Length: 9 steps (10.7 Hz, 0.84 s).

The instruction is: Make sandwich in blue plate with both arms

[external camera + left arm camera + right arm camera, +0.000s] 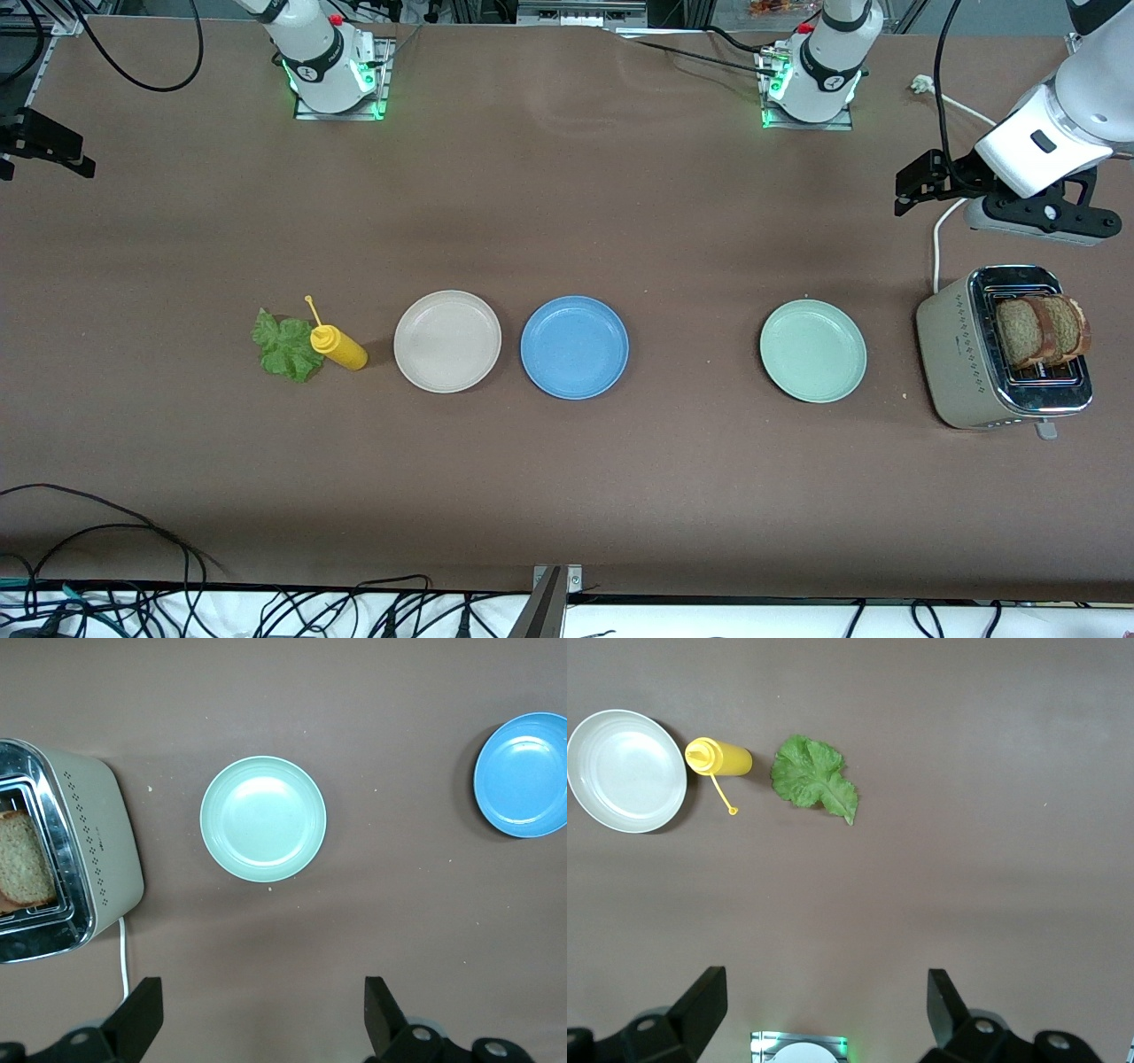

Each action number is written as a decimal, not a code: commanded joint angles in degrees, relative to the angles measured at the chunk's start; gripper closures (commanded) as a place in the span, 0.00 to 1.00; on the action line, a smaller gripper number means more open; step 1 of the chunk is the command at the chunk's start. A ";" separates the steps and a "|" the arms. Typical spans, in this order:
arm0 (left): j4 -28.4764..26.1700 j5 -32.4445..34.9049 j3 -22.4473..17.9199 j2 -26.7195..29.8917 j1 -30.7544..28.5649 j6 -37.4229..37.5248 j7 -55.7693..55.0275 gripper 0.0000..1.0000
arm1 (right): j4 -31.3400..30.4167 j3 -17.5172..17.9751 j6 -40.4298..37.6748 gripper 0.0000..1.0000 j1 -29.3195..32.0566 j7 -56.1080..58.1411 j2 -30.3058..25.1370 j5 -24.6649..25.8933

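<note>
The blue plate [574,347] lies empty at mid-table; it also shows in the left wrist view [524,773]. Two brown bread slices [1041,330] stand in the slots of a toaster [961,354] at the left arm's end; one slice shows in the left wrist view [22,859]. A green lettuce leaf [285,346] lies flat toward the right arm's end, also in the right wrist view [813,778]. My left gripper [905,190] [263,1010] is open and empty, in the air beside the toaster. My right gripper [40,146] [826,1005] is open and empty, high over the table's right-arm end.
A yellow squeeze bottle [338,346] [719,757] lies beside the lettuce. A beige-white plate [447,341] [625,771] sits next to the blue plate. A mint-green plate [812,350] [263,818] sits between the blue plate and the toaster [102,850]. The toaster's white cord [937,239] runs toward the left arm's base.
</note>
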State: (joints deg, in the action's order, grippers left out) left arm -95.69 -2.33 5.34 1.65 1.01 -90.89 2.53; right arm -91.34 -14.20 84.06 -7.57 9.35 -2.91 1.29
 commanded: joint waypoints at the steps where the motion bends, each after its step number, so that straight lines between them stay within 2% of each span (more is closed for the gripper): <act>1: 2.08 0.66 0.02 -0.94 -0.30 1.51 1.16 0.00 | 1.25 -0.12 -1.26 0.00 0.10 0.76 0.01 0.12; 9: 2.17 1.36 -0.07 -0.94 -0.39 1.51 0.98 0.00 | 1.25 0.05 -1.26 0.00 0.10 0.76 0.01 0.03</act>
State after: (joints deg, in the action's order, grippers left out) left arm -95.69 -2.33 5.33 1.65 0.87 -90.86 2.54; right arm -91.34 -14.20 84.06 -7.57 9.35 -2.91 1.29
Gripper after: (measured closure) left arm 0.000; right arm 0.000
